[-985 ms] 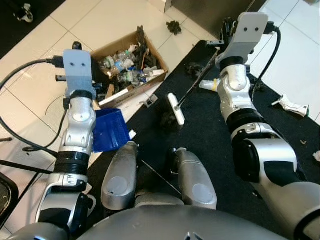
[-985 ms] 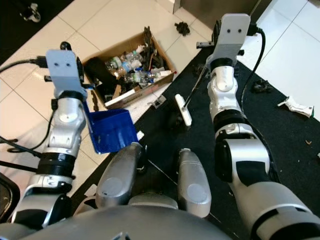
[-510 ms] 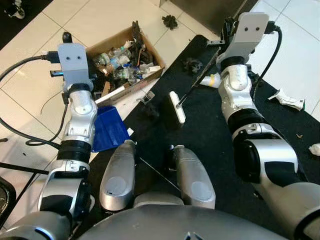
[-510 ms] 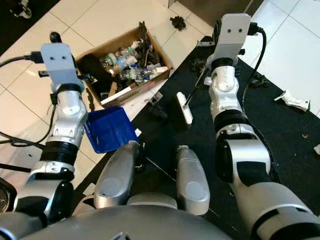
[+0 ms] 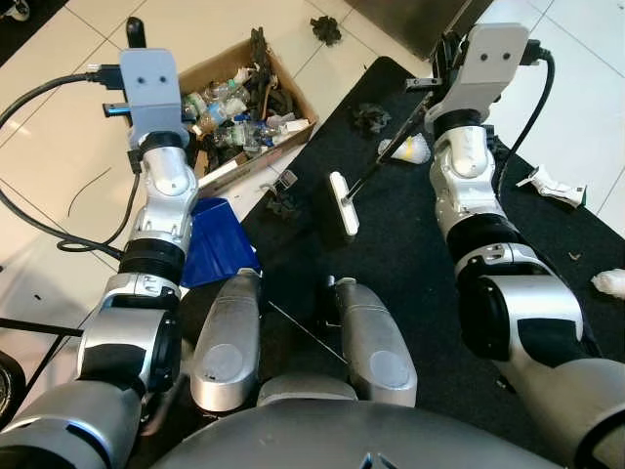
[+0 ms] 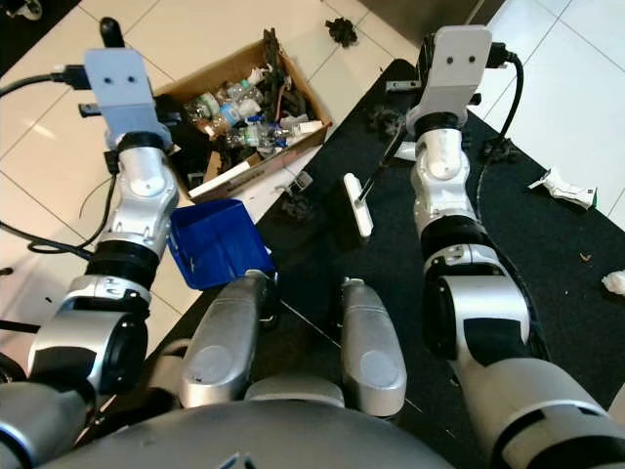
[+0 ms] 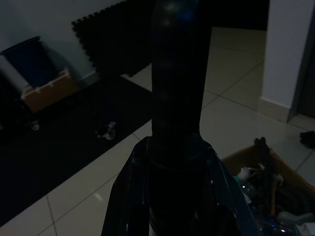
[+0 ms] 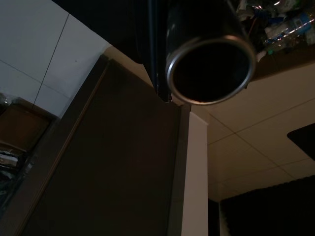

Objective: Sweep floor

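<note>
From the head camera, the robot looks down at a black floor mat that runs diagonally across white floor tiles. The right hand, at the upper right of the frame, carries a thin dark broom handle. Whether its fingers are closed cannot be made out, though the right wrist view shows the handle's round metal end just in front of the camera. The handle slants down and left from that hand to a narrow white broom head, which sits on the mat at the middle of the frame, its long side running roughly up and down in the picture.

The left hand, at the upper left, carries a blue dustpan; its grip is hidden behind the wrist housing, so how far it is open cannot be told. The pan hangs at centre left, over the tiles at the mat's left edge.

A small dark clump of debris lies just left of the broom head, between it and the dustpan. The likely next stroke therefore runs leftward, from broom head past the clump toward the pan. A cardboard box of rubbish sits above the pan. More scraps lie at the right of the frame.
</note>
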Available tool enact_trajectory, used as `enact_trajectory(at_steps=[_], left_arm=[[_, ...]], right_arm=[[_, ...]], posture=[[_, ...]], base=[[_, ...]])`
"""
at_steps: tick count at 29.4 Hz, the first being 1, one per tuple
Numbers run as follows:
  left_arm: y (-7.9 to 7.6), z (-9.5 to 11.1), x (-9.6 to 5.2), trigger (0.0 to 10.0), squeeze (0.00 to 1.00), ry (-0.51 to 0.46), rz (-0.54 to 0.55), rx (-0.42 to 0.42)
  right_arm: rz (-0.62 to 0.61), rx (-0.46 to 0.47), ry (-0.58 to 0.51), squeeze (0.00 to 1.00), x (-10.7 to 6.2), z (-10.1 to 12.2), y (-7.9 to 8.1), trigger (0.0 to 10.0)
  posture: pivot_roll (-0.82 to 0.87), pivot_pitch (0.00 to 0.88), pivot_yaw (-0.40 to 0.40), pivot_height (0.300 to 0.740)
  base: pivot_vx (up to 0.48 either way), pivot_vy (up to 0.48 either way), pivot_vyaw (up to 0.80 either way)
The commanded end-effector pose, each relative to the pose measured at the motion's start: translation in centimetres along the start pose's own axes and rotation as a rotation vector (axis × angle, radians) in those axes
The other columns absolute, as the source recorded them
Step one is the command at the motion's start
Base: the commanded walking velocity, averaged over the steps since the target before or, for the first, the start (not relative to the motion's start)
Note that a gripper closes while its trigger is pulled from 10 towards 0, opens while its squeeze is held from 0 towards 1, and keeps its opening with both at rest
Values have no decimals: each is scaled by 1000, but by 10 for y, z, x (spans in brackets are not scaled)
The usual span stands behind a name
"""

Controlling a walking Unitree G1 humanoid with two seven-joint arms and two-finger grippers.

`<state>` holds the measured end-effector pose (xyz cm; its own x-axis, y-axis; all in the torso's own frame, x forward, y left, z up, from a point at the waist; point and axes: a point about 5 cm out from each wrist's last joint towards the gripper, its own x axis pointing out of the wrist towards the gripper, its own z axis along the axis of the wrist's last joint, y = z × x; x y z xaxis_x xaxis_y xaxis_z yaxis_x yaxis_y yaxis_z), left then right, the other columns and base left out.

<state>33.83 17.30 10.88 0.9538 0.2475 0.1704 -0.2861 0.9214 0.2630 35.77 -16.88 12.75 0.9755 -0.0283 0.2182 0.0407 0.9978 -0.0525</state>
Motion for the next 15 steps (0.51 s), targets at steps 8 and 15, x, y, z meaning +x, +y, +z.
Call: enact_trajectory(at_steps=[8,15], left_arm=[[-26,-26,-27,10000,0,94,-125,2],[-26,-51,-80,10000,0,344,-125,-252]], right_arm=[[-4,-12,-3,0,-5,-2,-5,10000],[-11,-11,10,0,-10,-6,-7,10000]], posture=[[154,268,-63,740],[183,262,-37,740]], base=[[0,0,0],[0,0,0]])
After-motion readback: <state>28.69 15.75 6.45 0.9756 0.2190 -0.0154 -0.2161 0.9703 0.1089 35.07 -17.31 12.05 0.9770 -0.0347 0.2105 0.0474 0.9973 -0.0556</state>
